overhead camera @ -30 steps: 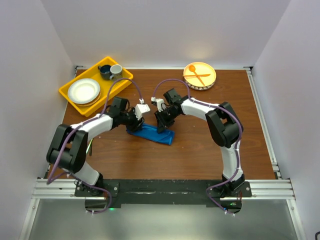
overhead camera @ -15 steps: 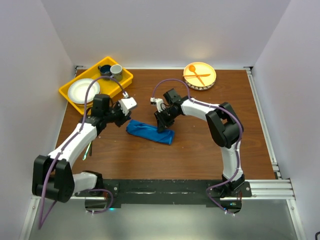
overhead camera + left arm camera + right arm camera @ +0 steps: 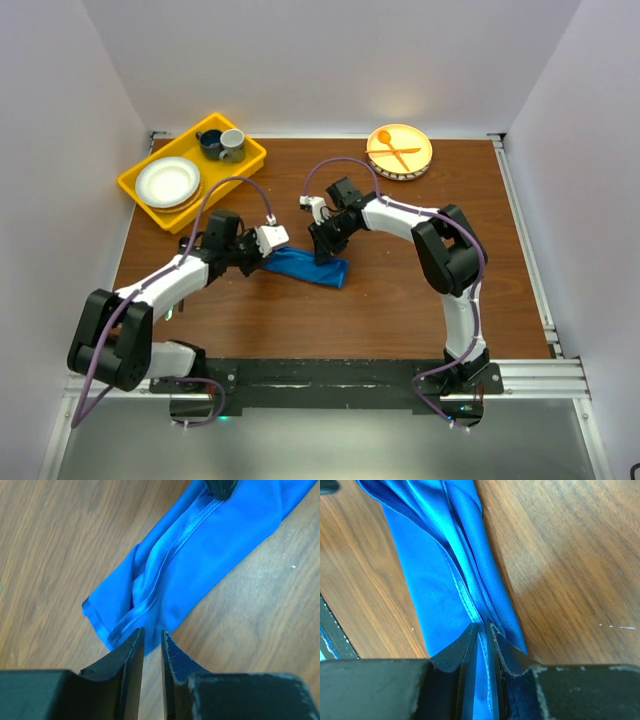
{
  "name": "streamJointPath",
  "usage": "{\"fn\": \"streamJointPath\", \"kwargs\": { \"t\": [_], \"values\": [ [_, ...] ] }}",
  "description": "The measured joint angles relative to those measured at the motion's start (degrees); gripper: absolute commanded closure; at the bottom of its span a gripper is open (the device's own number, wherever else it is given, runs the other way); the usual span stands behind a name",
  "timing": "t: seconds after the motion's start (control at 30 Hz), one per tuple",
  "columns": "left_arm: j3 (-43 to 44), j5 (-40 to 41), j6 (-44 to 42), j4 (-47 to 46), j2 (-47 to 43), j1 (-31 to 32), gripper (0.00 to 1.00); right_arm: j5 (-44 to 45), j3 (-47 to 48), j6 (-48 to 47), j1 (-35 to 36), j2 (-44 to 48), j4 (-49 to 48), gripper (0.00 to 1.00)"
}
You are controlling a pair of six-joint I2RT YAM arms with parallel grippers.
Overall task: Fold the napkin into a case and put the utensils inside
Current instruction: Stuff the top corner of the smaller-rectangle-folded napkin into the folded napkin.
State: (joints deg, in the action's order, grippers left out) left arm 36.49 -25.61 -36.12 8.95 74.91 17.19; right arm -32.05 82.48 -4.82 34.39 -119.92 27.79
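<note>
The blue napkin (image 3: 308,268) lies on the wooden table folded into a long narrow strip, its hemmed edges bunched along the middle (image 3: 200,555). My right gripper (image 3: 323,256) is at the strip's right part and is shut on the raised hem fold (image 3: 445,570), which runs between its fingertips (image 3: 484,626). My left gripper (image 3: 261,258) is at the strip's left end, its fingers nearly together with only a thin gap (image 3: 152,632), just short of the cloth's corner and holding nothing. The metal spoon and fork are not clearly in view.
A yellow tray (image 3: 135,192) at the back left holds a white plate (image 3: 168,182) and two cups (image 3: 222,143). A round plate (image 3: 424,160) at the back right holds an orange plastic spoon and fork (image 3: 393,150).
My left arm drew back to the left away from the napkin, then returned to its left end. My right gripper stayed on the fold. The napkin's left end now lies flatter.
</note>
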Motion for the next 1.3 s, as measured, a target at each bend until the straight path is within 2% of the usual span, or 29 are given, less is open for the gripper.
{"fn": "streamJointPath", "kwargs": {
  "t": [0.03, 0.07, 0.1, 0.17, 0.23, 0.37, 0.53, 0.83, 0.93, 1.17, 1.3],
  "values": [
    [0.0, 0.24, -0.17, -0.74, 0.57, 0.5, 0.64, 0.0, 0.0, -0.39, 0.0, 0.02, 0.0, 0.81],
    [0.02, 0.22, -0.61, -1.09, 0.87, 0.74, 0.5, 0.0, 0.0, -0.76, 0.04, 0.04, -0.02, 0.81],
    [0.07, -0.07, -1.11, -1.05, 0.98, 0.9, 0.45, 0.0, 0.0, -1.05, 0.04, 0.07, -0.02, 0.81],
    [0.83, -1.46, -2.73, -0.02, 1.01, 0.9, 0.38, -0.02, 0.17, -1.97, 0.09, 0.04, 0.13, 0.81],
    [3.39, -3.63, -4.94, 3.21, 1.2, 0.83, 0.35, 0.04, 0.42, -3.02, 0.09, 0.04, 0.33, 0.8],
    [9.46, -9.33, -10.05, 8.57, 1.4, -1.68, 0.35, -0.13, 1.44, -5.66, 0.11, -0.46, 1.66, 0.8],
    [15.65, -14.69, -11.72, 13.79, 5.4, -7.5, 0.37, -0.92, 2.54, -9.35, 0.15, -1.07, 3.5, 0.81],
    [17.27, -21.31, -3.65, 15.13, 11.85, -11.76, 0.4, 0.66, 1.64, -20.13, 2.34, 0.22, 4.5, 0.82],
    [15.1, -22.32, -1.29, 13.97, 8.92, -13.09, 0.36, 3.08, 0.81, -24.61, 4.0, 1.31, 4.76, 0.83],
    [7.65, -23.08, -2.19, 15.3, -7.04, -13.33, 0.32, 6.19, 0.61, -35.36, 7.3, 2.19, 7.26, 0.83],
    [7.63, -23.02, -3.02, 16.41, -7.15, -13.84, 0.32, 6.78, -0.63, -40.83, 7.98, 3.08, 7.39, 0.84]
  ]
}}
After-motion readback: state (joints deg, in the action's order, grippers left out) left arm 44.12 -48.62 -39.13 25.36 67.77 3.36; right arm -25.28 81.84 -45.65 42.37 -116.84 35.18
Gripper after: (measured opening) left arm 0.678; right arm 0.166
